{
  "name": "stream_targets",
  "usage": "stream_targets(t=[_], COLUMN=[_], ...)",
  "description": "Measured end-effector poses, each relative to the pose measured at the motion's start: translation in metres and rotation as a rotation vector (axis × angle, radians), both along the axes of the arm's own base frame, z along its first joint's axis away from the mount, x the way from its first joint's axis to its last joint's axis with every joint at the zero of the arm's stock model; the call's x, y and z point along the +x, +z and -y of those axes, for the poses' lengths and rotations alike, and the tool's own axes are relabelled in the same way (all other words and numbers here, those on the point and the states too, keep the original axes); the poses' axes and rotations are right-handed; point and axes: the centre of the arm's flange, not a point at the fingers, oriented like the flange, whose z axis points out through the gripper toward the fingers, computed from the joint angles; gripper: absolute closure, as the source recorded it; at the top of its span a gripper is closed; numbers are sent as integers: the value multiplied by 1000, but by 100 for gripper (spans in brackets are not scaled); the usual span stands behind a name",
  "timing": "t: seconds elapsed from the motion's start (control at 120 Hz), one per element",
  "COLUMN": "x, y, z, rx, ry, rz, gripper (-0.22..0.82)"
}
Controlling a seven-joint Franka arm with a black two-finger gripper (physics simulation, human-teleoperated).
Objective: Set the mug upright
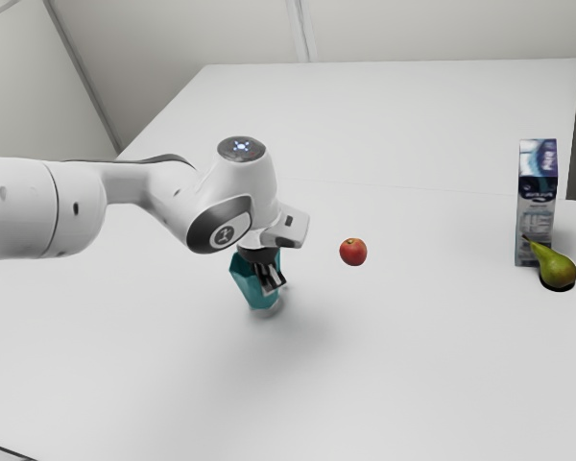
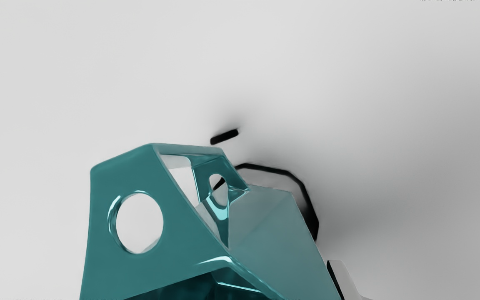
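White tabletop (image 1: 384, 384) spreads beneath your black two-finger gripper (image 1: 272, 279) in the exterior view; the teal faceted mug (image 1: 251, 284) sits right between the fingers, long axis roughly eleven-to-five. Wrist view: its mouth (image 2: 194, 287) faces the gripper; you can't tell the jaws' state.

The faceted teal mug (image 2: 273, 233), pierced by round holes, is at the tabletop (image 1: 413, 365), its tilt unclear.

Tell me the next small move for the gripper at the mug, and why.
Probably ease the gripper slightly down: in the wrist view, a pale strip parts the teal mug from a dark outline on the table, suggesting a small gap beneath.
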Motion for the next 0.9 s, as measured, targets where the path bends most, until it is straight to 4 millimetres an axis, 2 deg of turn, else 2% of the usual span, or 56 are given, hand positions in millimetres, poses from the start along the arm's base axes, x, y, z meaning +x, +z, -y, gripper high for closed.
stream_targets(t=[0.625, 0.8, 0.9], x=[1, 1, 3], y=[-17, -17, -9], z=[-2, -3, -2], rx=[2, -3, -8], ry=[119, 141, 149], rz=[-8, -10, 0], gripper=[78, 66, 58])
